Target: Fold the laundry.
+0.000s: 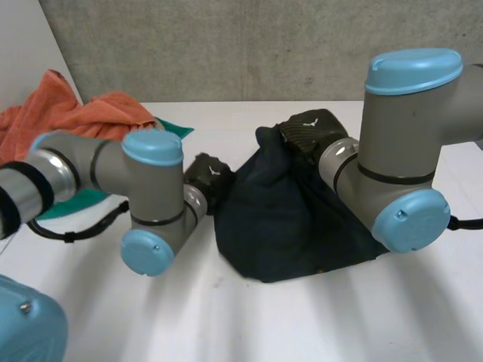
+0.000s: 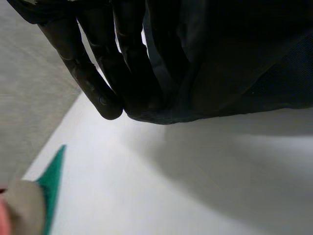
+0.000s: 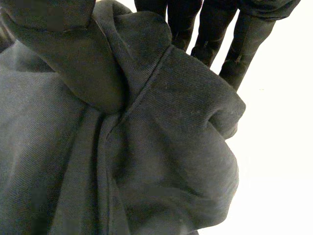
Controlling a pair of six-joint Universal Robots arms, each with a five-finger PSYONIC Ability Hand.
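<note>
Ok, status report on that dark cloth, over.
Left hand gripping navy cloth at its side edge. Right hand pinching its bunched top, raised. Orange towel apart, beyond the left arm.

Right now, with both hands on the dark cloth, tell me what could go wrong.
The right hand pinches just a bunched peak of the dark cloth; it might slip free.
The left hand sits at the cloth's edge, so that side could drop.
The left arm reaches over the green cloth and might drag it.
</note>
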